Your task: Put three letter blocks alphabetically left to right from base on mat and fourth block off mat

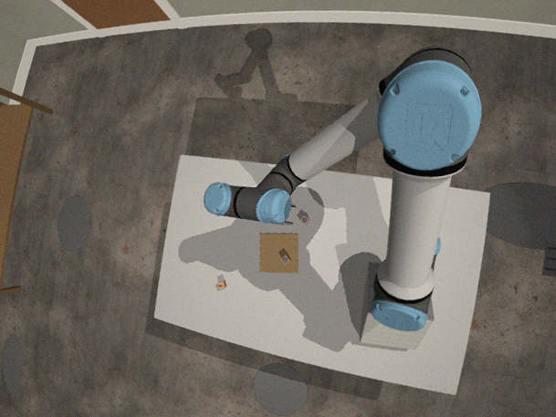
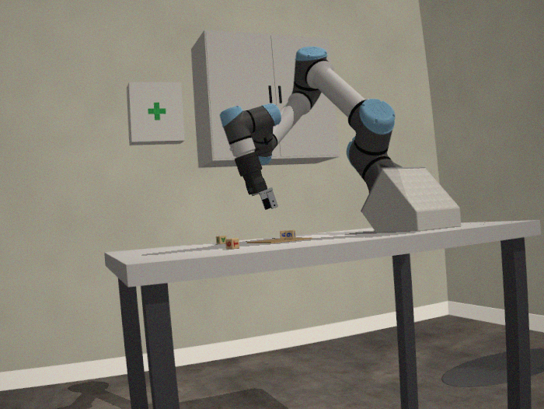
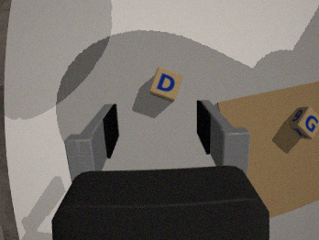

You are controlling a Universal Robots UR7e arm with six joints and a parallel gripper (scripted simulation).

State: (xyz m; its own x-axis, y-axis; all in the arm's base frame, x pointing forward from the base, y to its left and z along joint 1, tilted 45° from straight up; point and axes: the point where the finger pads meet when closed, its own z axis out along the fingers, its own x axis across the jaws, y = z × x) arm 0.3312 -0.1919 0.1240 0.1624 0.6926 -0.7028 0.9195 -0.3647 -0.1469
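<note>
the g block (image 3: 308, 123) (annoyingly) is cut off at right.

So my grey two-finger gripper (image 2: 269, 198) (image 3: 157, 118) is wide open, nothing between the black pads (image 3: 111, 131), and it's hanging up in the air, tilted a bit. My white, dark-grey and blue jointed arm (image 1: 421, 231) (image 2: 340, 82) is bent high at the elbow, forearm sloping down to the wrist.
</note>
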